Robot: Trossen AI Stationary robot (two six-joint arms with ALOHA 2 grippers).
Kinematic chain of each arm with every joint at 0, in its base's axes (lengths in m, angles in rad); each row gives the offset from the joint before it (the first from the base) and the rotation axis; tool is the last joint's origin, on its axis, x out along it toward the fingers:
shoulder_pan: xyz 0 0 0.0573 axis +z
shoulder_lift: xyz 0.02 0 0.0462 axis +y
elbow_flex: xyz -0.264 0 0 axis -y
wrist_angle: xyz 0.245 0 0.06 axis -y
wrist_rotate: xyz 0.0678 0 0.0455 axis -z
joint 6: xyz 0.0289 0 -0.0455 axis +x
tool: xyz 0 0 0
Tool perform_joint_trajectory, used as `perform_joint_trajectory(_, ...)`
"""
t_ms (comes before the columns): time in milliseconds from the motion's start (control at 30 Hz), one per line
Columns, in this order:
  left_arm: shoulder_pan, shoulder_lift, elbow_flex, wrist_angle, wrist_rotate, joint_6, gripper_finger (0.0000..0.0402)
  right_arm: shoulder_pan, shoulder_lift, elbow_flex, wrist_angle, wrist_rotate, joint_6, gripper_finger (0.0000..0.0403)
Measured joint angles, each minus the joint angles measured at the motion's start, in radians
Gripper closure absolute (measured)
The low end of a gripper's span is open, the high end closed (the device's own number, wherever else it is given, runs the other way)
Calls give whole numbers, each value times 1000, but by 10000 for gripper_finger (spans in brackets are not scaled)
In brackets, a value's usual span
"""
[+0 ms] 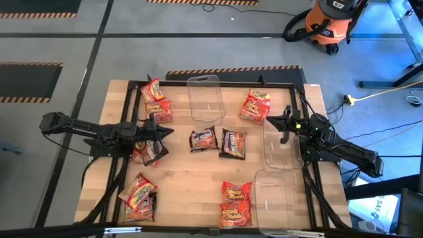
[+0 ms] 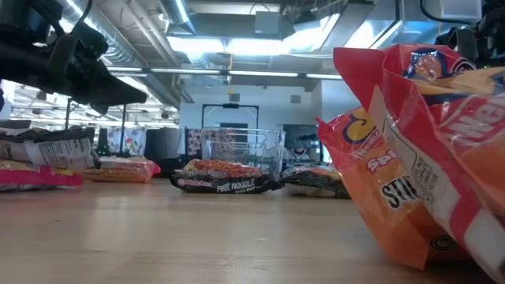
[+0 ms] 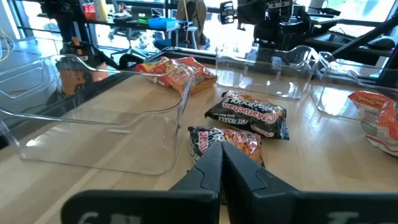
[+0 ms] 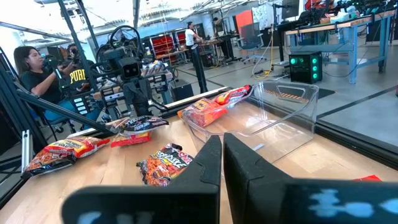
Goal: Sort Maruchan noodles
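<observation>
Left tool (image 1: 166,131) clenched, empty, over counter (image 1: 192,178) left-centre, just above a packet pile. Right tool (image 1: 272,119) clenched, empty, at right side by clear bins (image 1: 281,147). Maruchan noodles (image 1: 217,141) scattered: 2 dark pkts centre, red/orange ones far left, far right, near left, near centre.

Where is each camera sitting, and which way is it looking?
High: overhead, looking straight down on the wooden table; both arms show.
Low: at tabletop level, looking across at the dark crinkly noodle packet.
Left wrist: past the shut left gripper toward that packet.
Right wrist: past the shut right gripper.
Both wrist views share the clear plastic bin.
</observation>
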Motion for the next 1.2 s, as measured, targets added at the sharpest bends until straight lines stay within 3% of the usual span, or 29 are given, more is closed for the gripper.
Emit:
perform_joint_trajectory(433, 0, 0, 0, 9, 0, 1, 401, 0, 0, 0, 0, 0, 0, 402)
perform_joint_trajectory(733, 0, 0, 0, 294, 18, -74, 401, 0, 0, -1, 16, -10, 79, 402)
perform_joint_trajectory(867, 1, -1, 0, 421, 20, -80, 401, 0, 0, -1, 79, 54, 52, 402)
perform_joint_trajectory(1067, 33, 16, 15, 449, 1, -58, 401, 0, 10, -1, 122, 75, 106, 402)
perform_joint_trajectory(1200, 53, 98, 66, 448, 59, -34, 401, 0, 89, -1, 231, 95, 161, 402)
